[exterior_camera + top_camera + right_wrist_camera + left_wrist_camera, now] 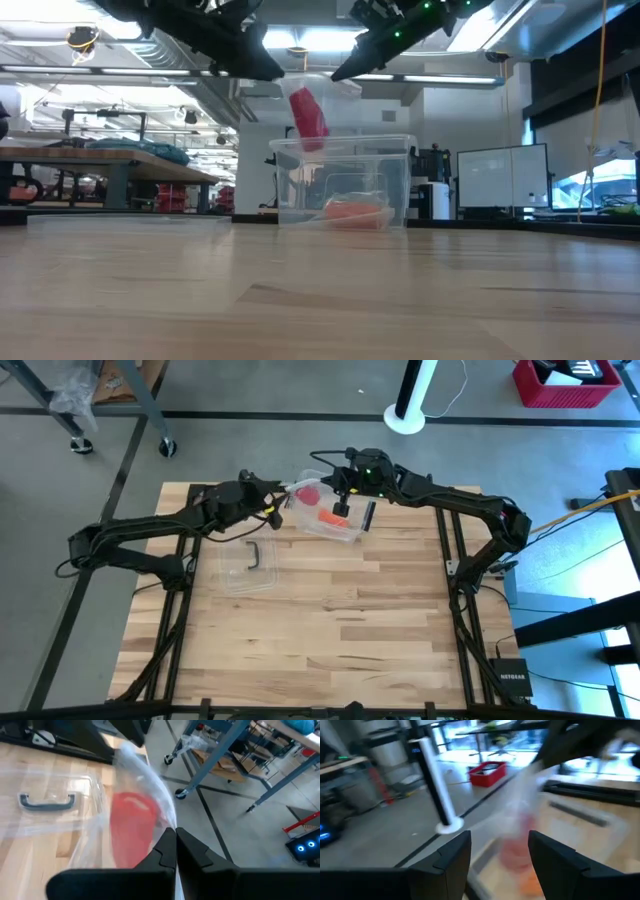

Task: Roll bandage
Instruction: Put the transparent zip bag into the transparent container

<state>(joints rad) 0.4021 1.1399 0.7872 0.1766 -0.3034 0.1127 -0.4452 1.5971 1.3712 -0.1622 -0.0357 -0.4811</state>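
Note:
The red bandage [131, 831] sits inside a crinkly clear plastic bag [150, 775]. The bag hangs over a clear plastic box [345, 185] at the table's far middle. My right gripper [175, 840] is shut on the bag, up at its top [335, 75]. My left gripper [500, 852] stands open just to the left of the bag [278, 510], level with it, and the blurred bag and red bandage [517, 845] show beyond its fingers. An orange-red lump [355, 212] lies on the box's floor. My right gripper pinches the clear bag's plastic [169, 822] between its two shut fingers, beside the bandage rather than on it. The fingers come from the table's right, slanting a little downward. The bag hangs below them with the red bandage in it, over the box.
The box's clear lid with a dark handle [253, 553] lies flat on the table left of the box. The near half of the wooden table [330, 650] is bare boards. A red bin [565, 380] and a white post [410, 400] stand on the floor beyond.

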